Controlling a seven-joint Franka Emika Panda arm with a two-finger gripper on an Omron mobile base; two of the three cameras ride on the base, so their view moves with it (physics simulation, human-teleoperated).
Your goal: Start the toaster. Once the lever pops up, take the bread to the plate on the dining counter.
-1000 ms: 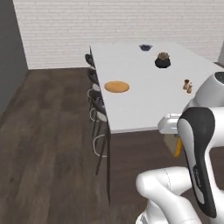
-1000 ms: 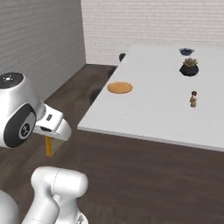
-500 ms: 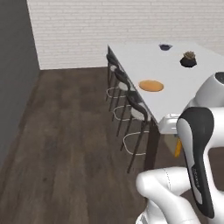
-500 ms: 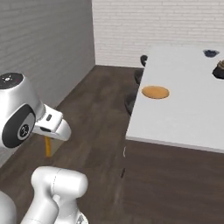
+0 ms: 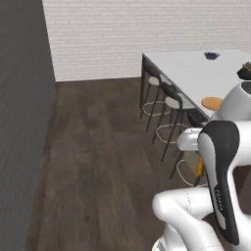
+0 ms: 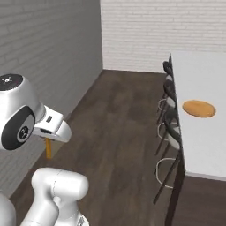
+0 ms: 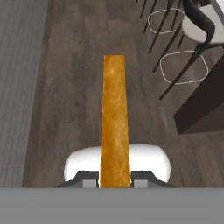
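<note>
My gripper (image 7: 114,179) is shut on the bread (image 7: 114,118), a golden-brown slice seen edge-on that points away over the dark wood floor. The bread (image 5: 199,166) hangs under the hand beside the arm, and shows as a small orange strip (image 6: 48,148) below the white hand. On the white dining counter (image 5: 193,73) lies the round orange-brown plate (image 5: 212,103), near the counter's stool-side edge (image 6: 199,108). The plate is well ahead and to the right of the gripper. The toaster and its lever are out of view.
Dark stools (image 5: 166,98) line the left side of the dining counter (image 6: 201,75), with more stools (image 6: 170,114) below its edge. A dark bowl (image 5: 212,55) and a dark object (image 5: 245,72) sit farther back on it. Grey wall at left, white brick wall behind.
The whole scene has shifted right in both base views, so the base has turned or driven; the counter now lies at the right edge. The bread stays in the shut gripper.
</note>
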